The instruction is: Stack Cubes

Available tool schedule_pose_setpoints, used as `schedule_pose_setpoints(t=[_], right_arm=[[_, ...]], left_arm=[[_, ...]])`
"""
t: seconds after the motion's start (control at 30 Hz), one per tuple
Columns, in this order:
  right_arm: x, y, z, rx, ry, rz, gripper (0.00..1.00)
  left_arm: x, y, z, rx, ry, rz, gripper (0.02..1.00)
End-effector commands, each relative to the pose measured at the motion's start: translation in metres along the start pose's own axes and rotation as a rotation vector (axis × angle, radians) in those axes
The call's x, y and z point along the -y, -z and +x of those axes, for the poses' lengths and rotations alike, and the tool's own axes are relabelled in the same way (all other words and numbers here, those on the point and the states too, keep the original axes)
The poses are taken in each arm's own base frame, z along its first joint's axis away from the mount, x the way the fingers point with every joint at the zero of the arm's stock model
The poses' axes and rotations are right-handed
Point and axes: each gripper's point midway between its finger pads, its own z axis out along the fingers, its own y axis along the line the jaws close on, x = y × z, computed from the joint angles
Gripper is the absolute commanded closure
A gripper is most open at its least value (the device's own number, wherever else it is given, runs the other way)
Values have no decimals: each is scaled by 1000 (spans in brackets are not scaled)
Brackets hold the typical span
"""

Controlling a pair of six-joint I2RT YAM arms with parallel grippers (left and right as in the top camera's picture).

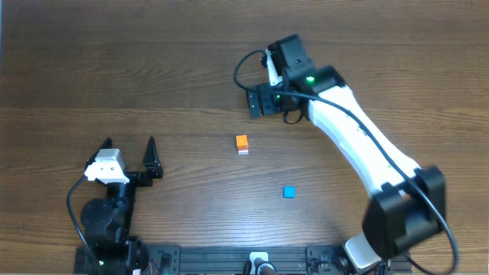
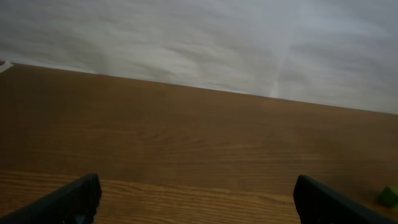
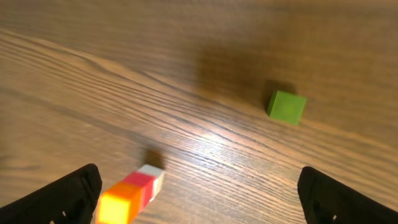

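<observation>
Two fingers of the right gripper [image 3: 199, 177] stand wide apart with nothing between them, so this hand is released and empty, held up off the table [image 3: 205, 37].

Closest to it, just beside one finger, is the stack of cubes [image 3: 129, 191]. It has orange on top, red under that, and what looks like white at the base. Nothing touches the stack and it stands on its own. The open fingers beside it fit a hand that is on its way to grip a cube.

A little farther out, ahead of the open fingers and well apart from the stack, lies the green cube [image 3: 286, 106]. It sits flat on the wood with free space on every side. That makes it an easy pick, and I judge it the likely next piece, since the gripper already faces it.

Farther off, on the far side of the stack from this hand and back toward the arm bases, the blue cube [image 1: 289, 192] lies alone. It is also not yet stacked.

Farthest away is the left gripper [image 1: 128, 145], held up near its own base. Its fingers are spread and hold nothing, and it is well clear of every cube. Parked there, it leaves the middle of the table to the right arm. The task looks partly done, with two loose cubes left to add.
</observation>
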Motion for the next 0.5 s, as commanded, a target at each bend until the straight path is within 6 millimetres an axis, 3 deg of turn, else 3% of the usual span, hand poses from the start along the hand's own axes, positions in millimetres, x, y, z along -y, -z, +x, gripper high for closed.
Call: schedule_pose_setpoints(t=[0.03,0.2,0.5], right_arm=[[14,-25,-2,-36,-82,46,7],[32,-41,2,-63,-127,112,9],[53,-38,-4,-34,-209,187,7]], left_arm=[[0,0,2,-3,-14,3,18],[0,0,2,-3,-15,3,18],[0,0,2,-3,-15,3,18]])
